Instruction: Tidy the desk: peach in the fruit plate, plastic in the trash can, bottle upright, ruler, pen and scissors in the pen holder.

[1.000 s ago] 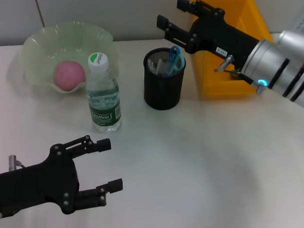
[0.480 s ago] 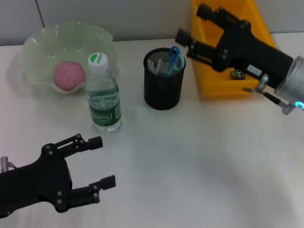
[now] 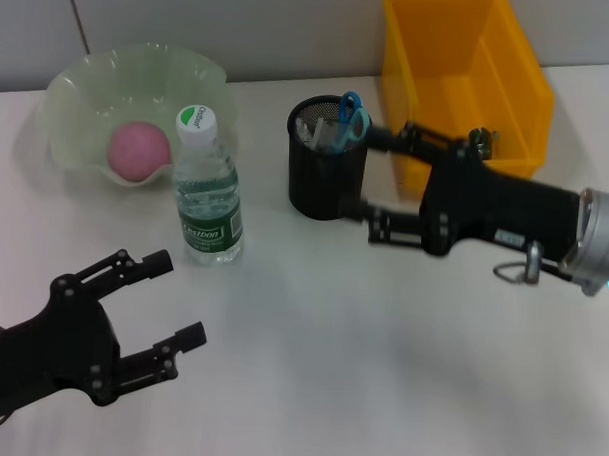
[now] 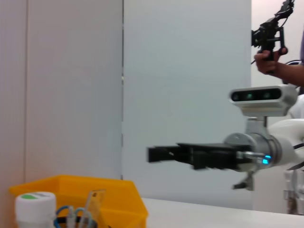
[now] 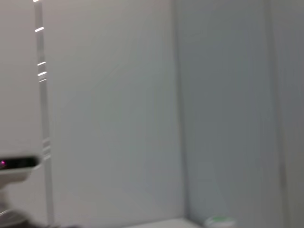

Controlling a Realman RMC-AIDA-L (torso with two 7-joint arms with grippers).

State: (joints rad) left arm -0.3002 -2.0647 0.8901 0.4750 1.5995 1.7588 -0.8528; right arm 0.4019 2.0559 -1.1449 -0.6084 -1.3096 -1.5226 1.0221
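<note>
A: Room? B: Bare table (image 3: pixel 360 350) near-centre, between claws. A: Claws? B: Right claw (image 3: pixel 378 183) spread, empty, just right of pen holder (image 3: pixel 329 159); left claw (image 3: pixel 172 298) spread, near-left, bottle (image 3: pixel 208 188) upright beyond it.

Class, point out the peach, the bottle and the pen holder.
peach (image 3: pixel 139 149), head view, middle of the pink fruit.
bottle (image 3: pixel 209 210), head view, on its label.
pen holder (image 3: pixel 324 184), head view, front mesh wall.

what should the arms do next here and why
Probably retreat both to rest. The peach lies in the fruit plate, the bottle stands upright, the scissors sit in the pen holder, and the left gripper and right gripper are open, empty.
</note>
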